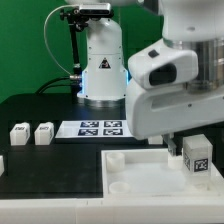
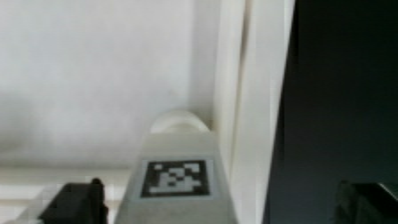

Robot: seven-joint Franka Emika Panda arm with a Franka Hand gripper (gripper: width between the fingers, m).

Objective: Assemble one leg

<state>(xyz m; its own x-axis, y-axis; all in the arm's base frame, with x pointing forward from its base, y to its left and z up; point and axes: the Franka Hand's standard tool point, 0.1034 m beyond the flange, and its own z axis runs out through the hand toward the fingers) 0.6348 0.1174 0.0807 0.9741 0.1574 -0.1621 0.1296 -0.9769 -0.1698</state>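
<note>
The leg (image 1: 196, 157) is a small white block with a black-and-white marker. It stands on the right part of the large white tray-like piece (image 1: 140, 180). My gripper (image 1: 193, 148) hangs just above it. In the wrist view the leg (image 2: 175, 172) rises between my two dark fingertips (image 2: 75, 203), closer to one of them. The gripper (image 2: 219, 205) is open: there is a gap on both sides of the leg, and a wide one on the dark-table side. The leg's far end meets the tray near its edge.
Two more legs (image 1: 19, 133) (image 1: 43, 133) lie on the black table at the exterior view's left, and another shows at the left edge (image 1: 2, 163). The marker board (image 1: 100, 128) lies in front of the robot base (image 1: 100, 70).
</note>
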